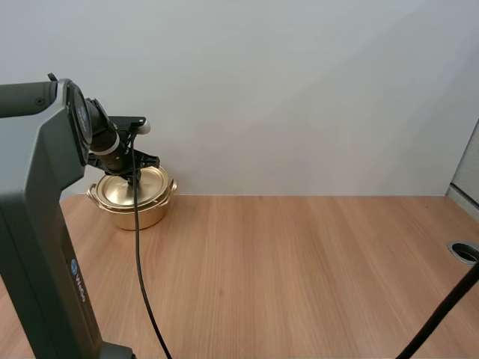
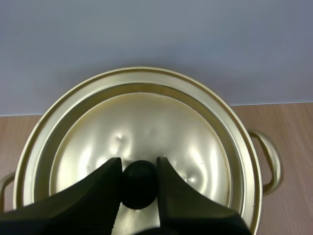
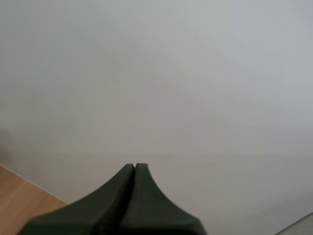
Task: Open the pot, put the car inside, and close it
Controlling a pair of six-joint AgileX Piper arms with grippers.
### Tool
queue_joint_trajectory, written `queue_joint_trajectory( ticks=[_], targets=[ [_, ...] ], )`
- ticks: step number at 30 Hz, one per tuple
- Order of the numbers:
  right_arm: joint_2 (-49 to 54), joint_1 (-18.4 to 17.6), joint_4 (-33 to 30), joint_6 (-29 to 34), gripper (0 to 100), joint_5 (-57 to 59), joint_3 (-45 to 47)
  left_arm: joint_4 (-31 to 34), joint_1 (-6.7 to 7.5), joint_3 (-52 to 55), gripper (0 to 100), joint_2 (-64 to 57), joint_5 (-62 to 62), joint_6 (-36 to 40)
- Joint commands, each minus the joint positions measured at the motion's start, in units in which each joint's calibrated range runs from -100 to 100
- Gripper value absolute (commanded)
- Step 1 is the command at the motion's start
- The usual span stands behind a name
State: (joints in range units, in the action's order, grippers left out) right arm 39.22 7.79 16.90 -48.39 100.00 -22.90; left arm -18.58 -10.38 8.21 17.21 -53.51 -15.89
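A golden pot (image 1: pixel 141 215) with two side handles stands at the table's far left, close to the wall. Its lid (image 2: pixel 161 127) is held tilted just above the rim. My left gripper (image 2: pixel 139 164) comes down on the lid from above, its two fingers pinching the black knob (image 2: pixel 139 188) between them. In the high view the left gripper (image 1: pixel 135 179) sits right over the lid's middle. My right gripper (image 3: pixel 135 166) is shut on nothing, its fingers together as one dark wedge facing the pale wall.
The wooden table (image 1: pixel 299 269) stretches wide to the right of the pot. A round cable hole (image 1: pixel 465 250) sits at its right edge. The wall rises directly behind the pot.
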Motion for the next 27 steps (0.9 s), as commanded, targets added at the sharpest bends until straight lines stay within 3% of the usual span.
queue_joint_trajectory(
  ticks=[1,22,25,27],
  targets=[
    [0.4,0.0,0.0,-0.1,0,0.0,0.0,-2.2,0.05,0.0,0,0.1,-0.1,-1.0],
    [1.0,0.0,0.0,-0.1,0,0.0,0.0,-2.6,0.05,0.0,0,4.1,1.5,-1.3],
    [1.0,0.0,0.0,-0.1,0,0.0,0.0,-2.6,0.05,0.0,15,3.7,4.3,-1.6],
    [1.0,0.0,0.0,-0.1,0,0.0,0.0,-2.7,0.05,0.0,39,3.6,5.2,-1.6]
  ],
)
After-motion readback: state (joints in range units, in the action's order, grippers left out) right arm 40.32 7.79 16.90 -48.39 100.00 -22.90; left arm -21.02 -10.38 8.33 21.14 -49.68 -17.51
